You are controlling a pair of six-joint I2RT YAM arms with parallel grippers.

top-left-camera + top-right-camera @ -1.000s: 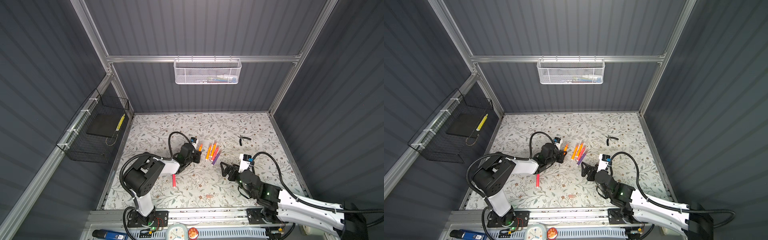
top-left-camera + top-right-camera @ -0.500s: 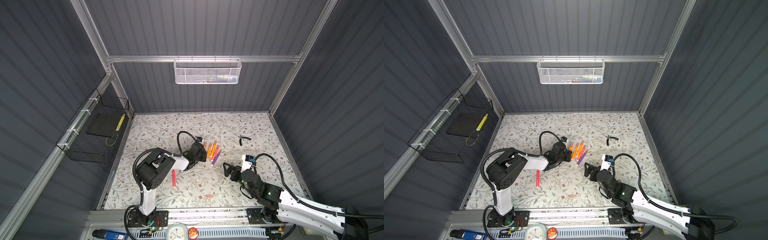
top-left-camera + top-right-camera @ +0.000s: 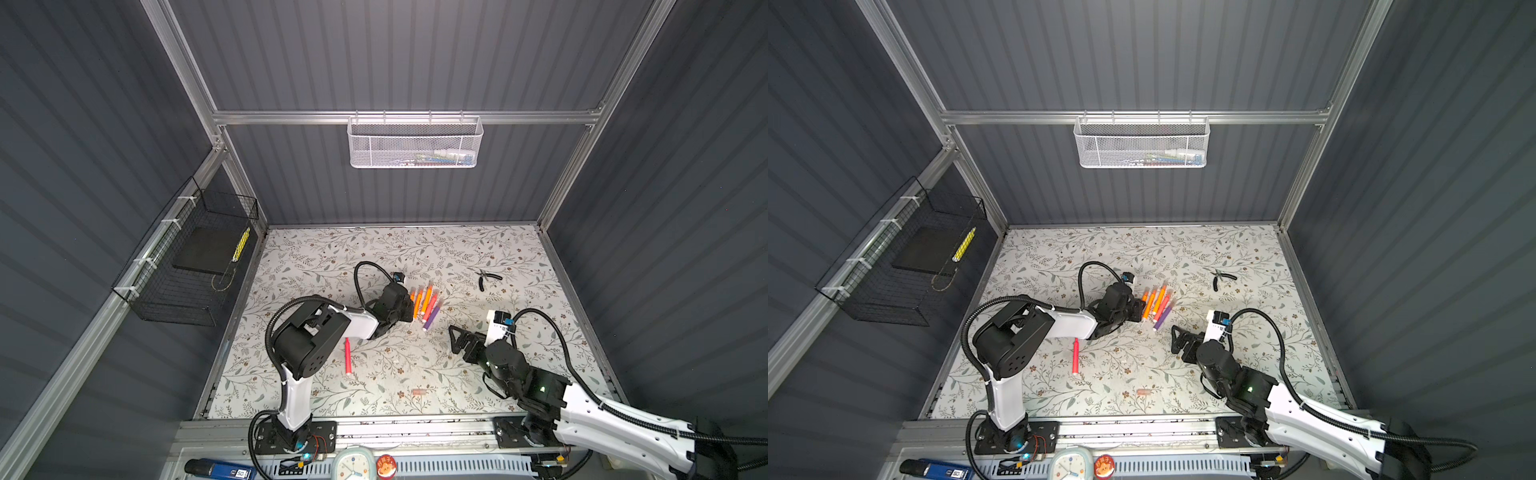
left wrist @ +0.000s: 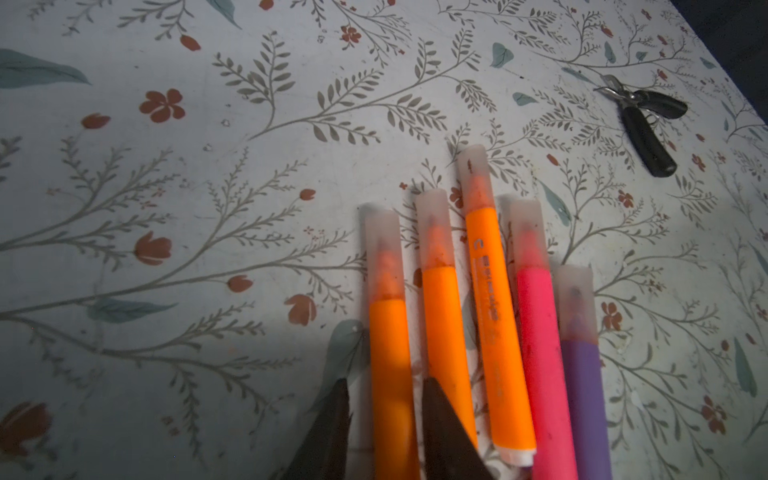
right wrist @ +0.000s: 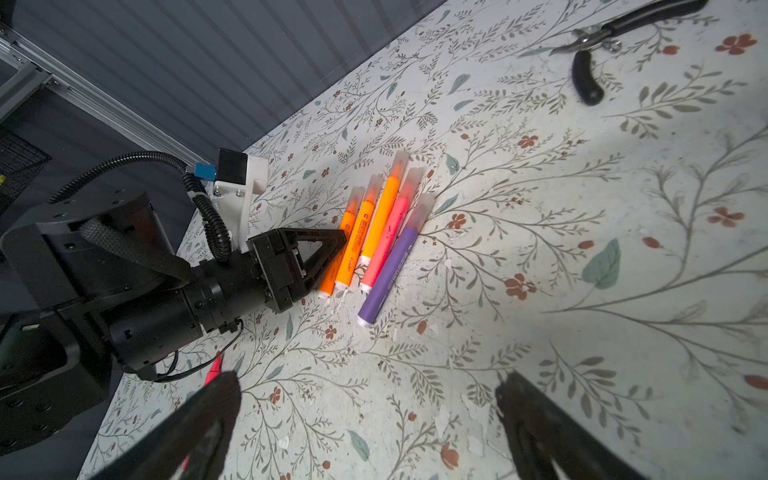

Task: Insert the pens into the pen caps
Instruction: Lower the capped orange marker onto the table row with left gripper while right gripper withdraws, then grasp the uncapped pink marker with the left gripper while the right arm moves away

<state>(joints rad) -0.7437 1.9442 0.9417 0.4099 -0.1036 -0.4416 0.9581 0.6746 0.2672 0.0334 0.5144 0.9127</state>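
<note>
Watching this one and I'm a bit nervous. The left arm's jaws [image 4: 386, 380] are down on the row of five capped plastic marker pens [image 5: 376, 224] (three orange, one pink, one purple). They're parted just a little and straddle the outermost slim orange pen [image 4: 390, 353]. I can see a sliver of gap on one side, so I'd say they aren't pinching it. One jaw sits right over the neighbouring orange pen [image 4: 444, 332] though. If that arm pulls off sloppily, it could drag the neighbour and scatter the row across the floral-patterned surface [image 3: 316, 266].

The right arm's jaws [image 5: 368, 386] hang wide open and empty, near the row on its purple side.

The one bare red-pink pen [image 3: 347, 356] lies well apart from the row, toward the left arm's base. The loose short translucent pinkish cap [image 3: 419, 391] is also well away from the row. It's tiny and lying flat, so a bad pinch could easily flick it off. Both arms reaching in there could bump too.
</note>
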